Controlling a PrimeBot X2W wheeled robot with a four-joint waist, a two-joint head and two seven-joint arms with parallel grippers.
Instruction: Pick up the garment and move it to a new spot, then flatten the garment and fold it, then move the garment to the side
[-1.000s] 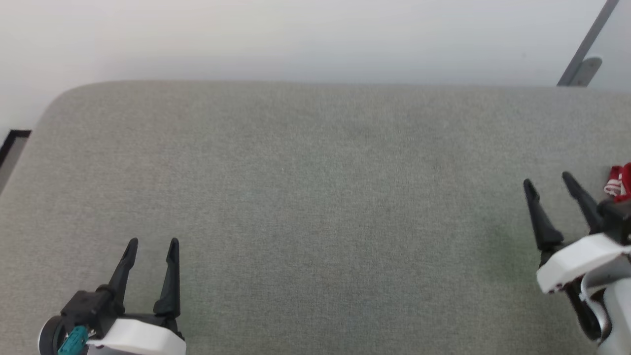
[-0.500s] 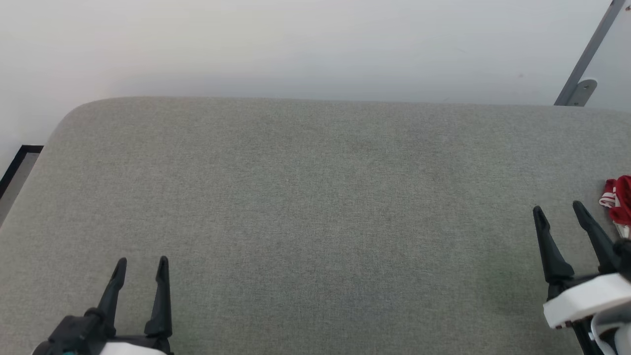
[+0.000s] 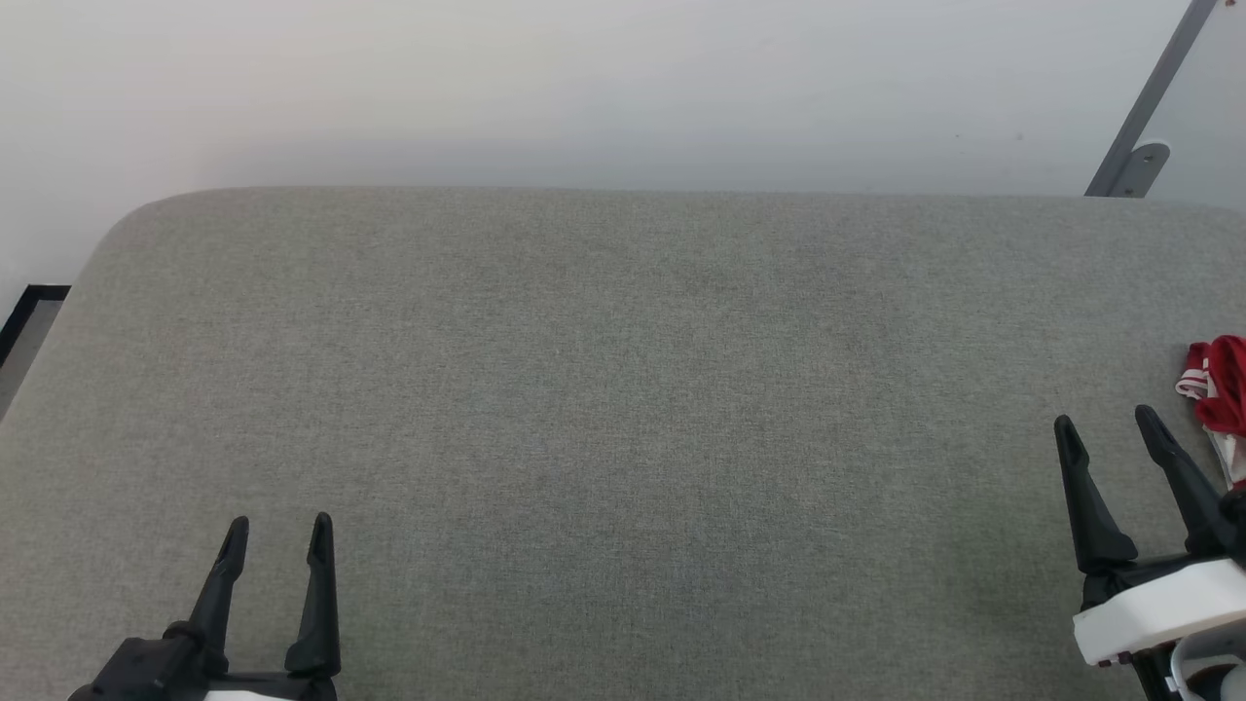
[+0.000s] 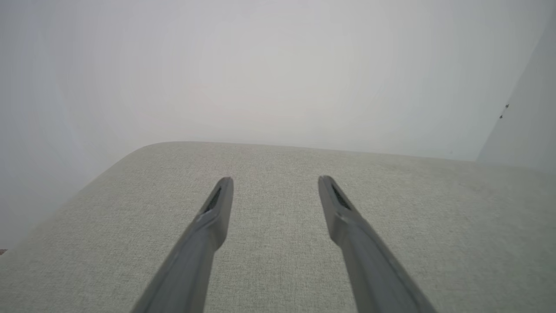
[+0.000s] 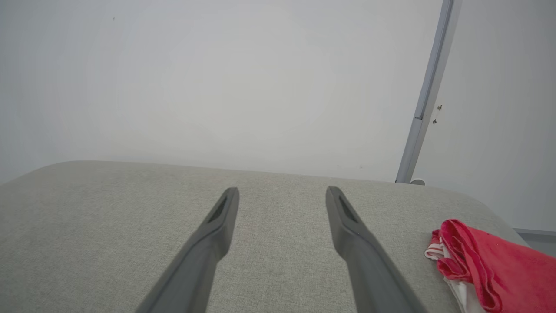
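Where the pale, plain wall [image 3: 584,88] comes down behind it, a broad grey fabric-covered surface [image 3: 623,370] with rounded far corners stretches across in front of the robot. A slim grey metal rail [image 3: 1154,92] slants up the wall at the far right, with a small bracket at its foot just above the surface's back edge. The left gripper [image 3: 279,524] sits low at the near left over the grey fabric, its fingers pointing away toward the wall and spread wide with nothing between them. The right gripper [image 3: 1106,421] is at the near right, its fingers leaning a little leftward as they reach forward, likewise wide apart and holding nothing. The garment [image 3: 1219,385] lies folded in a red bundle at the surface's right end, with a bit of red-and-white striped trim and some white cloth showing. It is just beside the right gripper's outer finger, apart from it as far as I can see, and well away from the left gripper. By my count there are two grippers with two dark fingers each, one garment and one rail.
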